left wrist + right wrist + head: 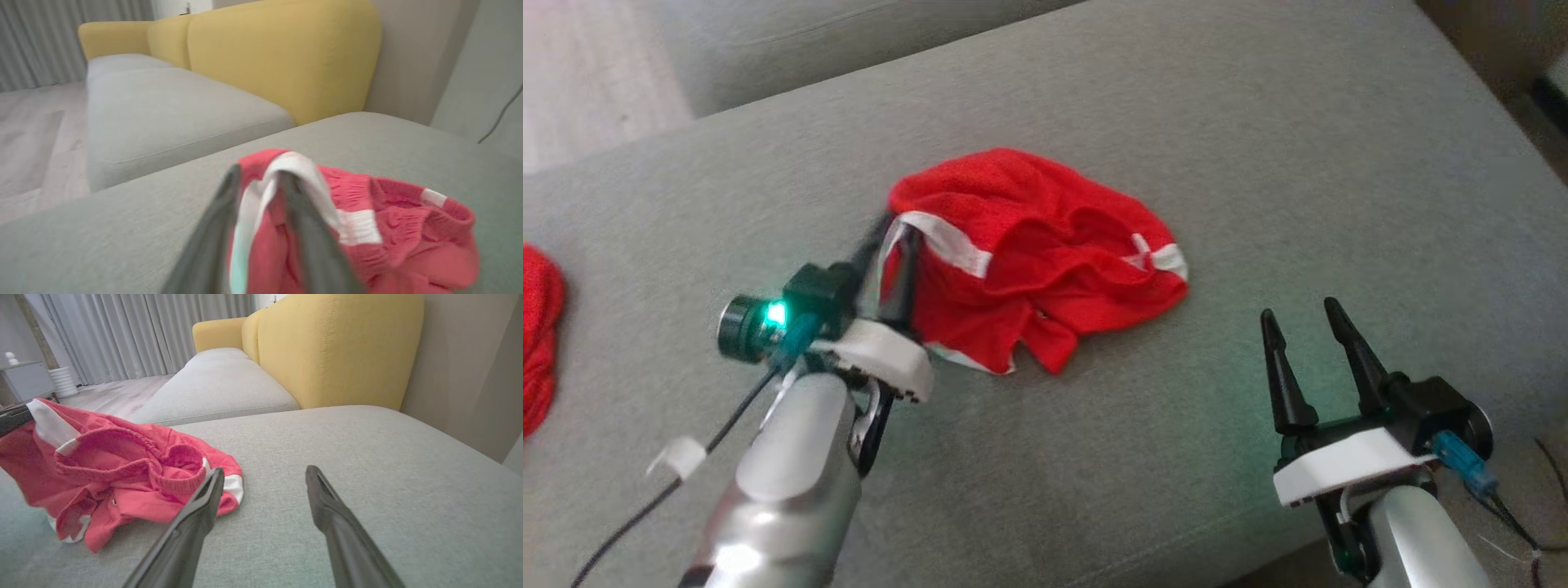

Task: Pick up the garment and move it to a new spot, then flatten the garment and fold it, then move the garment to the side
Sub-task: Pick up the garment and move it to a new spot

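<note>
The garment point(1045, 253) is a crumpled pair of red mesh shorts with white trim, lying on the grey sofa seat point(1217, 139). My left gripper point(894, 233) is shut on the garment's left edge, and its white band is raised off the seat. In the left wrist view the white band passes between the blurred fingers of the left gripper point(259, 175), with the rest of the garment point(408, 228) spreading to the right. My right gripper point(1298, 314) stands open to the right of the garment, apart from it. In the right wrist view the right gripper point(265, 475) is empty and the garment point(122, 469) lies to its left.
Another red cloth point(535, 327) lies at the seat's left edge. A yellow backrest point(339, 347) rises behind the seat, beside a second grey cushion point(163, 106). Pale wood floor point(36, 134) lies beyond. Loose cables point(1543, 498) hang by the right arm.
</note>
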Controlling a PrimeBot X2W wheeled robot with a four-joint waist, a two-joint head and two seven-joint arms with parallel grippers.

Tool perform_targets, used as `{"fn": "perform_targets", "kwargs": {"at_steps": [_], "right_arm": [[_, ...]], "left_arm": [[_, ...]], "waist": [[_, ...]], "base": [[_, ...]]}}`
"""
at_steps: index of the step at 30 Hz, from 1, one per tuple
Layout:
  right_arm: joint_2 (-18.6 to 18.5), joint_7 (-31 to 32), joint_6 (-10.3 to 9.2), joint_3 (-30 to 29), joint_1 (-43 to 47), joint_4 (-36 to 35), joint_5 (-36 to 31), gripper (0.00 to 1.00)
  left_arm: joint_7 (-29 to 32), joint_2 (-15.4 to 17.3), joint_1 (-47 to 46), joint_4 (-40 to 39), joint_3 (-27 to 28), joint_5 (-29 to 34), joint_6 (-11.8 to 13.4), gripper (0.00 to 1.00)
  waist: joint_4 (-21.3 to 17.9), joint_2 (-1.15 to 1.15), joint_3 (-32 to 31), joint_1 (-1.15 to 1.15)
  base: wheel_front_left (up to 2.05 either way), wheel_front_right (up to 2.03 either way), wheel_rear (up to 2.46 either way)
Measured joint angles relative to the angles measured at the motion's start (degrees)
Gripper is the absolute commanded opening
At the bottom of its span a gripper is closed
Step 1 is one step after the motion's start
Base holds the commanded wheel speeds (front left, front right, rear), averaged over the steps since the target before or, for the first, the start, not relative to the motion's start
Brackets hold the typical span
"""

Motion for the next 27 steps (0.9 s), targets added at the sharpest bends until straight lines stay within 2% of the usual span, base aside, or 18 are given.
{"fn": "perform_targets", "kwargs": {"at_steps": [5,12,16,21,27], "right_arm": [[0.18,0.02,0.0,0.03,-0.02,1.18,-0.07,1.0],[-1.01,0.05,0.0,-2.71,4.35,0.87,-0.05,1.0],[-1.26,0.07,0.0,-3.04,7.34,-0.05,-0.26,1.0],[-1.74,0.07,0.0,-1.85,9.65,-2.46,-0.96,1.0],[-2.81,0.07,0.0,0.41,12.73,-3.42,-0.55,1.0]], "left_arm": [[-0.02,-0.41,6.74,-7.49,4.9,0.85,5.55,1.0],[-0.18,-1.24,23.59,-22.36,8.84,3.46,11.46,1.0],[-0.19,-1.23,30.48,-29.09,9.1,3.67,14.16,1.0],[-0.19,-1.14,38.32,-32.79,7.56,3.25,16.92,1.0],[-0.18,-1.08,43.59,-33.74,7.1,4.7,17.52,1.0]], "waist": [[2.45,0.0,-1.2,0.0],[6.57,0.0,-5.66,-0.02],[9.04,0.0,-8.29,-0.01],[11.29,0.0,-11.41,-0.01],[13.77,0.0,-13.41,-0.02]], "base": [[0.0,0.0,0.0],[0.0,0.0,0.0],[0.0,0.0,0.0],[0.0,0.0,0.0],[0.0,0.0,0.0]]}}
